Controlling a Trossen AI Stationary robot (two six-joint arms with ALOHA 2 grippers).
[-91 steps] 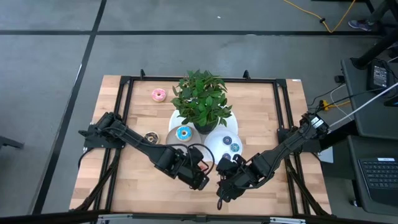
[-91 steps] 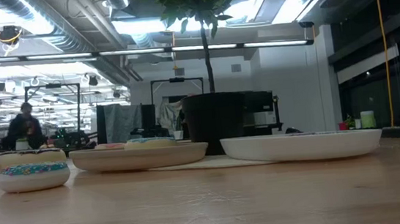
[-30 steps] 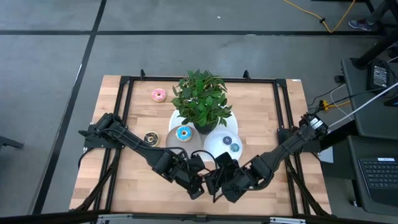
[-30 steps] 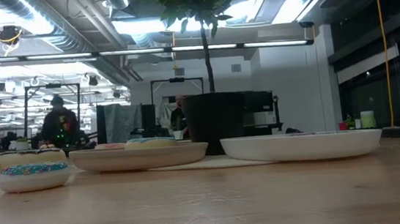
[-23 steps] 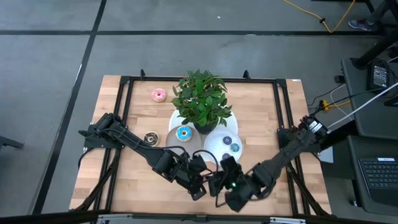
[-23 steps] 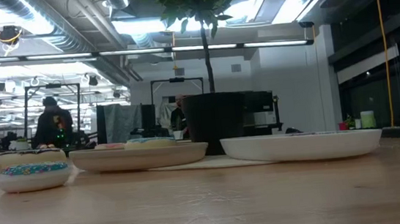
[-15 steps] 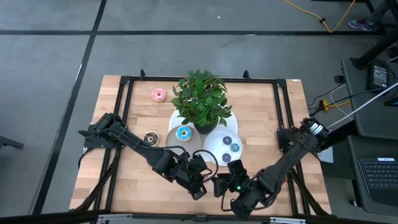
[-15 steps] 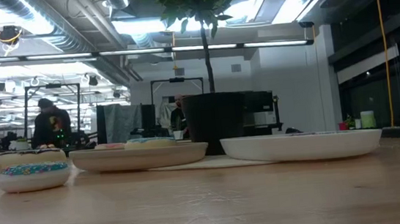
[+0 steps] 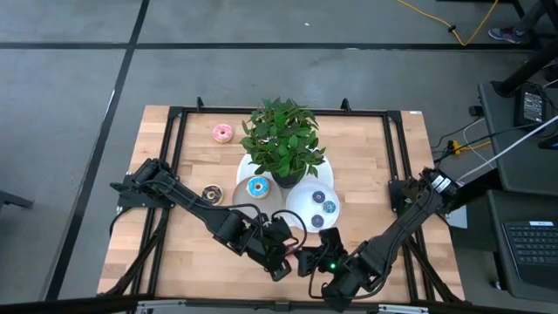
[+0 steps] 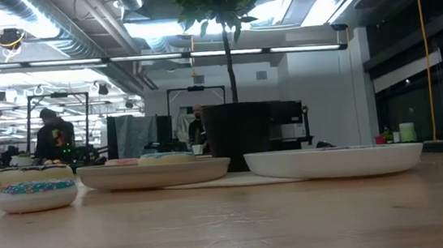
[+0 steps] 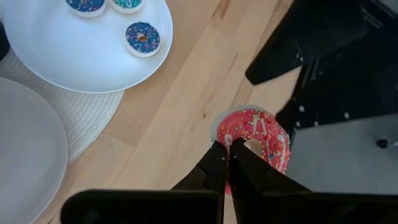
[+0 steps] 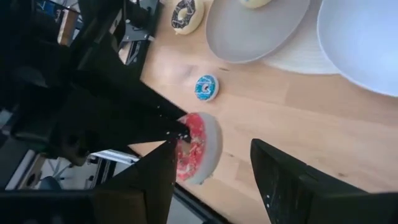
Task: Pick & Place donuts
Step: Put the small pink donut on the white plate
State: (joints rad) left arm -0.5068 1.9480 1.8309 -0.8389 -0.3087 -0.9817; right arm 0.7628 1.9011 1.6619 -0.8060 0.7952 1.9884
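Near the table's (image 9: 366, 157) front edge, the left gripper (image 11: 231, 152) pinches the pink donut (image 11: 258, 140) while the right gripper (image 12: 214, 168) hangs spread beside it

no legible text, labels, brands or numbers

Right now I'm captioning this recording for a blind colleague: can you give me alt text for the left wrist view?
The left gripper is shut on a pink sprinkled donut, held above the wooden table. Beyond it, a white plate carries three small blue-iced donuts, and the edge of a grey plate lies on a woven mat.
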